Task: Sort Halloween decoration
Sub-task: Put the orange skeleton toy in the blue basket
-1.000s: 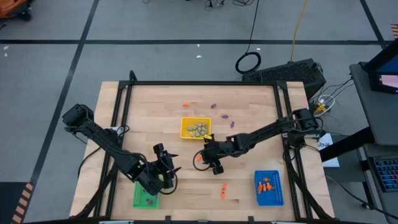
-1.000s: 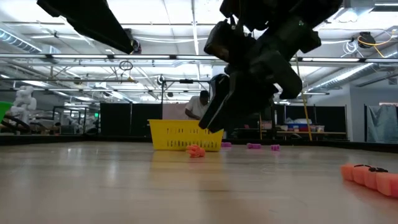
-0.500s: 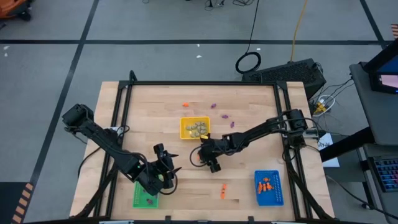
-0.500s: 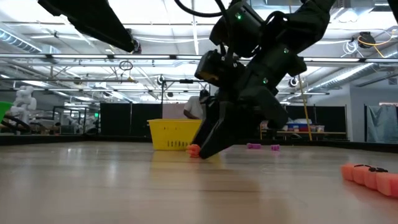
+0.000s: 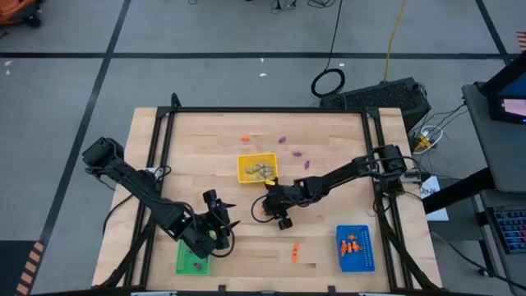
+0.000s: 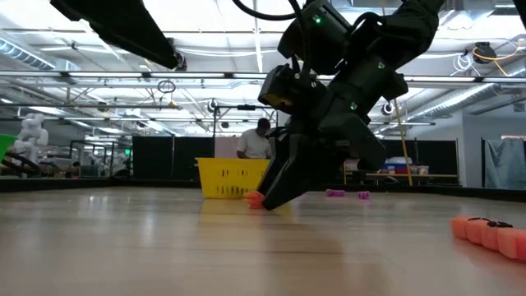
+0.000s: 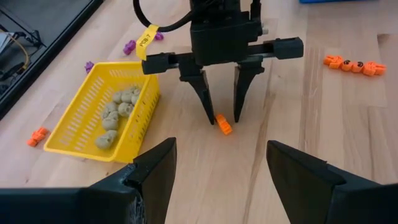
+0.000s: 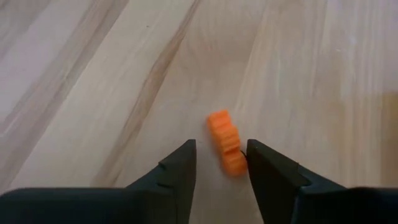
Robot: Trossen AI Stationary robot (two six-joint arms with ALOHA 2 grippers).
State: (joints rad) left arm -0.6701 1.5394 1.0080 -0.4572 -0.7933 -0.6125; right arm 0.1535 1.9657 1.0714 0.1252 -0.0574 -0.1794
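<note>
At the near edge of the desk [image 5: 329,140], the left gripper [image 5: 223,231] hovers just beside the green tray [image 5: 192,256], its jaws spread wide with nothing between them. The green tray holds a couple of dark purple trinkets. Also near the front edge, an orange trinket chain [image 5: 295,253] lies on the bare wood, and to its right the blue tray [image 5: 355,247] holds several orange pieces.

Toward the middle of the desk, the right gripper [image 5: 269,209] is down at the wood, its tips straddling a small orange trinket [image 8: 225,142]. The jaws are partly open: in the right wrist view one finger [image 8: 268,171] touches the piece's side, while the other finger stands a little apart from it. The piece lies flat on the desk, not lifted. In the low view the same gripper's tips reach the desk surface right at the orange piece [image 6: 254,198].

Just behind it stands the yellow tray [image 5: 258,169], filled with pale beige-grey trinkets [image 7: 118,114]. Beyond the yellow tray, a few purple trinkets [image 5: 295,152] lie scattered on the wood, and another orange trinket [image 5: 245,137] sits farther back, left of them.

In the room behind the desk, a person [image 6: 256,141] shows in the low view.
</note>
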